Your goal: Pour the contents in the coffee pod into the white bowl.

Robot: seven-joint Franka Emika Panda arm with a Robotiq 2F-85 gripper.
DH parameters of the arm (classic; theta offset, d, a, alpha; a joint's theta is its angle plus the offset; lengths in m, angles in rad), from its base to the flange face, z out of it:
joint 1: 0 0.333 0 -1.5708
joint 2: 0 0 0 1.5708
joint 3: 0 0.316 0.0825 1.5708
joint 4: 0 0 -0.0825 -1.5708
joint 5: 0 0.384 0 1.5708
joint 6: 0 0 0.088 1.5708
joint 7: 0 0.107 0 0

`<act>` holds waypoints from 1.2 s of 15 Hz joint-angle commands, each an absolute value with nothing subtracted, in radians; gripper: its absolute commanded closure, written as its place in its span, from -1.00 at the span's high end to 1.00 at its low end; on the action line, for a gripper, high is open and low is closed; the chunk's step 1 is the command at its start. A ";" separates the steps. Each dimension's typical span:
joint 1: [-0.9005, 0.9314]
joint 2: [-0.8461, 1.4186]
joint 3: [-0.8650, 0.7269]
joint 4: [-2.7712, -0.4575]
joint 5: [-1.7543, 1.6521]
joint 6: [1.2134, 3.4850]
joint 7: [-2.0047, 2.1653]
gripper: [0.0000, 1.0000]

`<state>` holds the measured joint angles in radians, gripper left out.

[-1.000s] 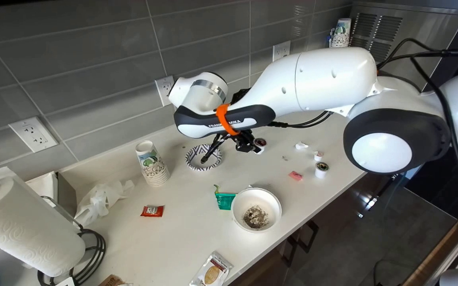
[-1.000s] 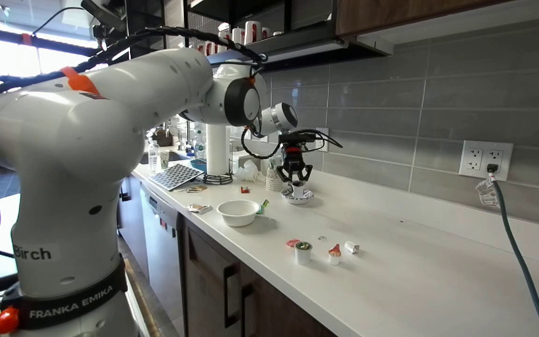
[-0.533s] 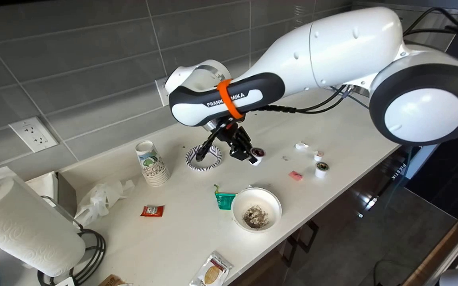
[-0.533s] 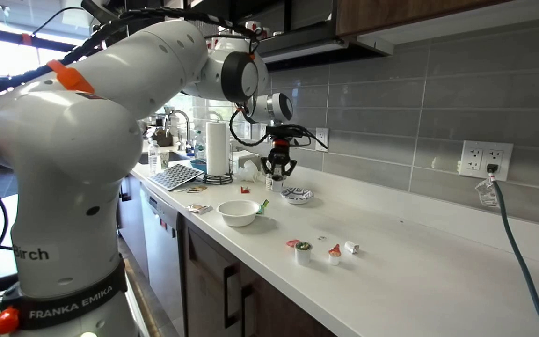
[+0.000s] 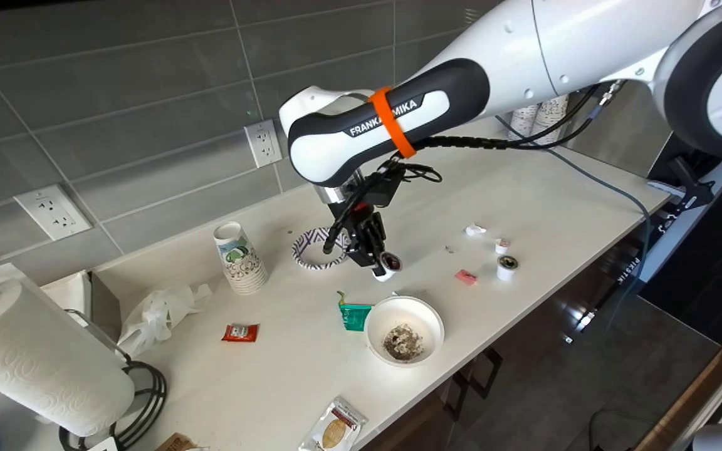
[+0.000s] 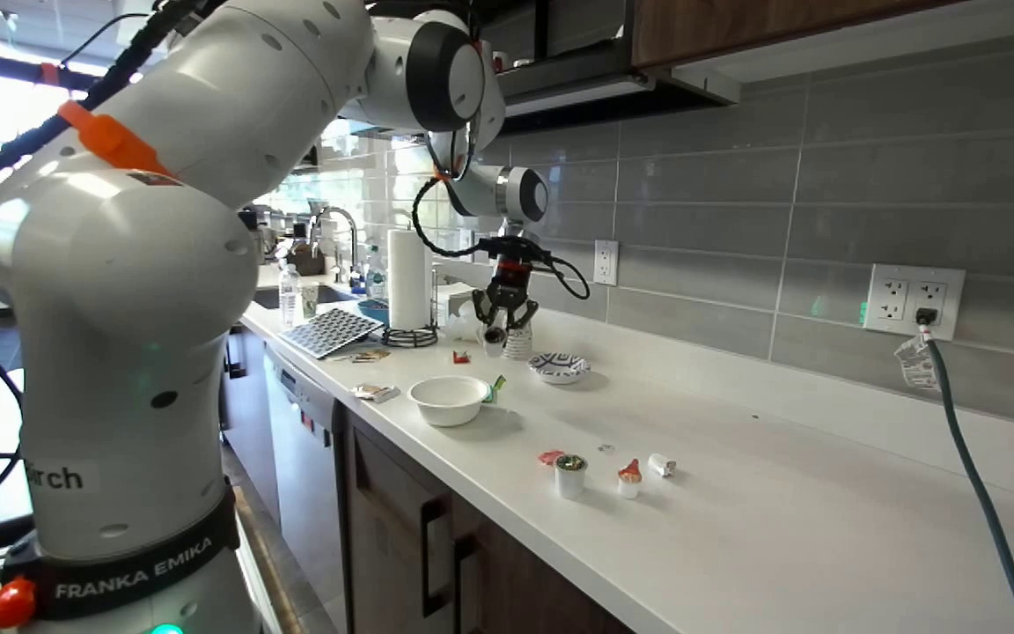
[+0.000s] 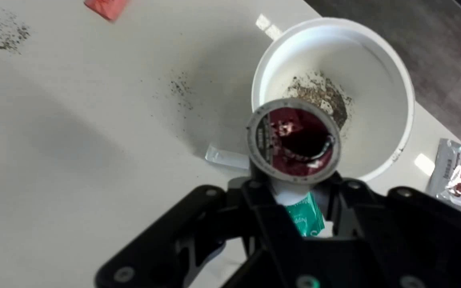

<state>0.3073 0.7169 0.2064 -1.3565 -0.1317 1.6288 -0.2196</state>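
The gripper [image 7: 294, 186] is clasping the coffee pod [image 5: 388, 265]; the white bowl [image 7: 374, 120] is sitting between one and two o'clock of it in the wrist view. Tipping too soon would be spilling contents on the counter [image 7: 74, 180]; the ragged lid [image 7: 284, 130] may be trapping some.

A pale table [image 5: 254, 391] is seen cluttered around the white bowl [image 6: 448, 414]. A green packet [image 5: 355, 317] is laid just beside the bowl, and dark specks [image 7: 180, 88] and a pink packet [image 5: 466, 277] are scattered near it. A patterned bowl [image 6: 560, 378], stacked paper cups [image 5: 243, 264] and a red packet [image 5: 240, 333] are set well apart from it.
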 commanded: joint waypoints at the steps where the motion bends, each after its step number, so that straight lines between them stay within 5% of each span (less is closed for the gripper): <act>1: 0.275 0.575 0.227 -1.595 -0.062 1.828 -0.163 -0.84; 12: 0.197 0.323 0.273 -2.169 0.039 2.452 -0.256 -0.84; 13: 0.228 0.397 0.252 -2.028 -0.009 2.364 -0.219 -0.35; 18: 0.208 0.350 0.260 -2.134 0.011 2.429 -0.238 -0.35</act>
